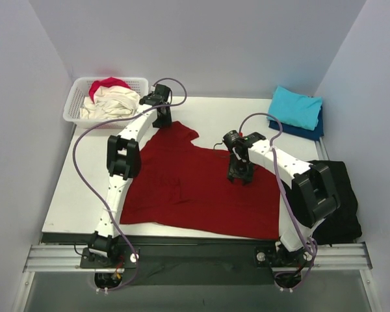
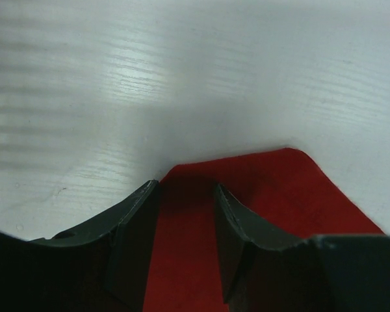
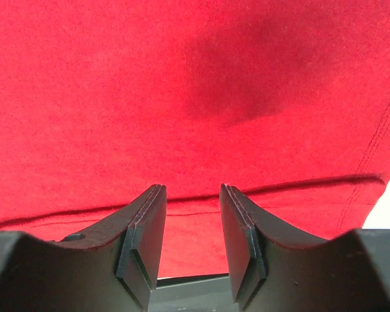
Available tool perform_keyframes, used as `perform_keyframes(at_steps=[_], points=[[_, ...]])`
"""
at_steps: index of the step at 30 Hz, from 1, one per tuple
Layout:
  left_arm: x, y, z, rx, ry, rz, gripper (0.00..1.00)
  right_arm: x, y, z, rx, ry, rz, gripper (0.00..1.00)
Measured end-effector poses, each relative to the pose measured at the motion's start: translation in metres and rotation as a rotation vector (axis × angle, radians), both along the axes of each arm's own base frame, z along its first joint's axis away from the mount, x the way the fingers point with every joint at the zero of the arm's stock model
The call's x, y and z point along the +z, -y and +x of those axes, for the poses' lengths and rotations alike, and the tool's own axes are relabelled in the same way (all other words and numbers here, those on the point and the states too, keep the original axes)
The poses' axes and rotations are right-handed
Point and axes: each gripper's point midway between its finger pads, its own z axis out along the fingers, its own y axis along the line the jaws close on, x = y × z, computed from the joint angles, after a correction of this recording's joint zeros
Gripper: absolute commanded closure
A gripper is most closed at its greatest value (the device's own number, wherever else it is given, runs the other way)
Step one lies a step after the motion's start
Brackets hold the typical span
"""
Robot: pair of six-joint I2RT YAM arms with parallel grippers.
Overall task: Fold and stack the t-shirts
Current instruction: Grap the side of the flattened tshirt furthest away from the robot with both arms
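Note:
A dark red t-shirt (image 1: pixel 195 185) lies spread flat on the white table (image 1: pixel 78 195). My left gripper (image 1: pixel 161 120) is open at the shirt's far left corner; in the left wrist view its fingers (image 2: pixel 185 185) straddle that red corner (image 2: pixel 273 188). My right gripper (image 1: pixel 239 175) is open and low over the shirt's right middle; in the right wrist view its fingers (image 3: pixel 192 188) stand over a hem line in the red cloth (image 3: pixel 182 97). A folded turquoise t-shirt (image 1: pixel 296 106) lies on a navy one (image 1: pixel 310 132) at the far right. Cream (image 1: pixel 114 103) and pink-red (image 1: pixel 110 83) t-shirts sit in the basket.
A white lattice basket (image 1: pixel 75 104) stands at the far left corner. A black cloth (image 1: pixel 343 198) hangs over the table's right edge beside the right arm. Grey walls close in on three sides. A metal rail (image 1: pixel 195 255) runs along the near edge.

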Motion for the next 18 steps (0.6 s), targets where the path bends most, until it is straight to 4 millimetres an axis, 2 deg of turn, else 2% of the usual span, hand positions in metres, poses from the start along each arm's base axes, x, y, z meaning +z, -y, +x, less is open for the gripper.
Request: perform_keyframes(at_steps=[5, 13, 18], points=[[0.0, -0.002, -0.001, 0.003, -0.011, -0.013, 0.62, -0.003, 0.002, 0.002, -0.011, -0.01, -0.002, 0.62], [-0.002, -0.008, -0.002, 0.005, -0.029, -0.035, 1.0, -0.005, 0.004, 0.003, -0.019, -0.016, -0.004, 0.62], [-0.002, -0.01, -0.002, 0.006, -0.034, -0.051, 1.0, -0.005, 0.011, 0.007, -0.045, -0.017, -0.004, 0.62]])
